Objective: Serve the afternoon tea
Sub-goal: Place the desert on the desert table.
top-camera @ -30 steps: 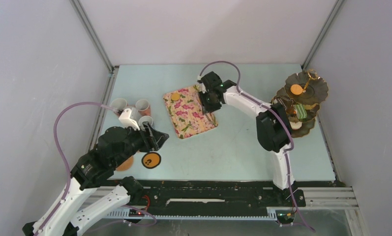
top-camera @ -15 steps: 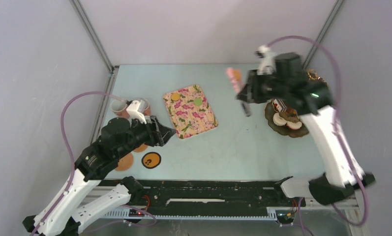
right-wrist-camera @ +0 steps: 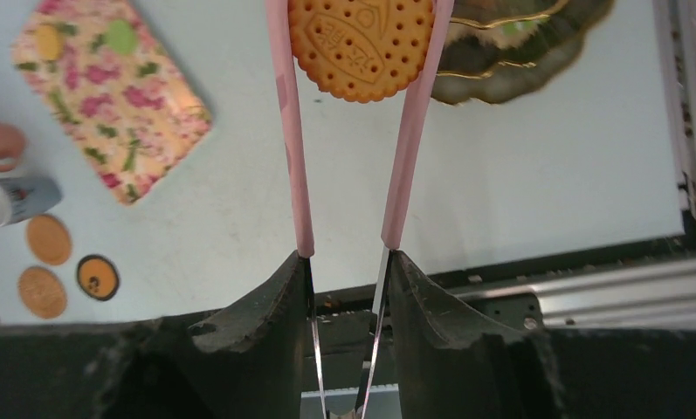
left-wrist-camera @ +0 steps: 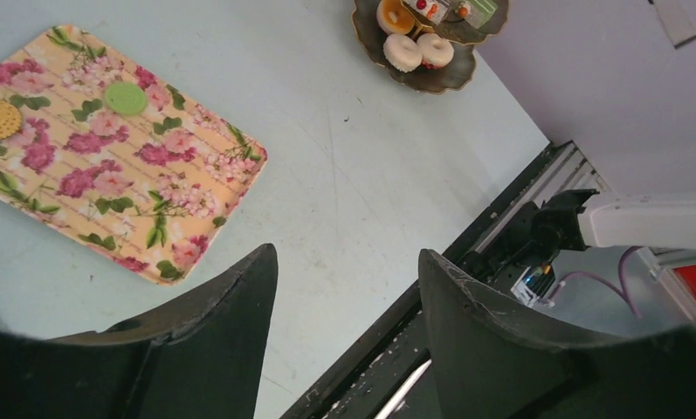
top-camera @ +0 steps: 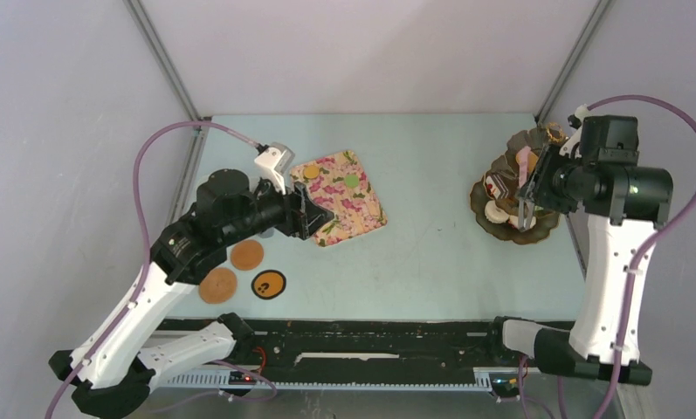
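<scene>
- My right claw is closed partway on the pink tongs. Their smooth tips pinch a round, embossed, pin-holed biscuit.
- The tongs run straight out from that claw. The dark stand, with its scalloped, gilt-edged tiers, lies just beyond and right of the biscuit, at the far right of the bench.
- The right arm is much the nearer, so I judge the set-down is its job.
- My left claw stands wide open and empty, above the bench beside the floral tray.

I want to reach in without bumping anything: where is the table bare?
Widest bare patch: between the floral tray and the tiered stand, down to the near edge. The far strip behind the tray is free too. Crowded: near left, three coasters beside the left arm.
</scene>
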{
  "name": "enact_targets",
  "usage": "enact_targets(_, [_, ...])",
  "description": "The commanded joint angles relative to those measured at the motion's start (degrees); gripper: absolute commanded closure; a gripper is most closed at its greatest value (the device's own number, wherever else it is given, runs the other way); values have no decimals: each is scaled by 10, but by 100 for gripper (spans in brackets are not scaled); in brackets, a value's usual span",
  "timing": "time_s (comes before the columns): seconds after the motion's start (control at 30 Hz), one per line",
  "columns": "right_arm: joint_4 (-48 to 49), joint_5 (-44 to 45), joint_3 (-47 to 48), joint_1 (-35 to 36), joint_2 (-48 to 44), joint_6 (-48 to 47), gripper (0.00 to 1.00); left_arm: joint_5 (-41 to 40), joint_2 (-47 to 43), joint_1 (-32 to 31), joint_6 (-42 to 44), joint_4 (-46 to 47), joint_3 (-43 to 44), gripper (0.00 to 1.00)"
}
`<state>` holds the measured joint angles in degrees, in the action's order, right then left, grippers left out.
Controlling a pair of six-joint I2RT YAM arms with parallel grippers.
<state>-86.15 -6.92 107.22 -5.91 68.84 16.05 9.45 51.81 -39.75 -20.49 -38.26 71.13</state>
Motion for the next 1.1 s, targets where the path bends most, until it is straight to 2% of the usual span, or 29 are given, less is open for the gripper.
enact_targets(0.0, [-57,85,1,-18,21,7,100,10,-18,-5,53,-20,8,33])
enact_targets(0.27, [-53,166,17,-20,75,18,100,-6,-22,-16,75,-24,3,31])
enact_targets(0.5, [-21,179,16,-25,113,0,99,-3,-16,-17,77,-18,5,31])
enact_targets(0.73, [-2,182,13,-37,138,-16,92,-10,-9,-22,89,-22,10,31])
enact_targets(1.07, [27,174,1,-43,146,-25,73,-14,-4,-24,93,-25,12,31])
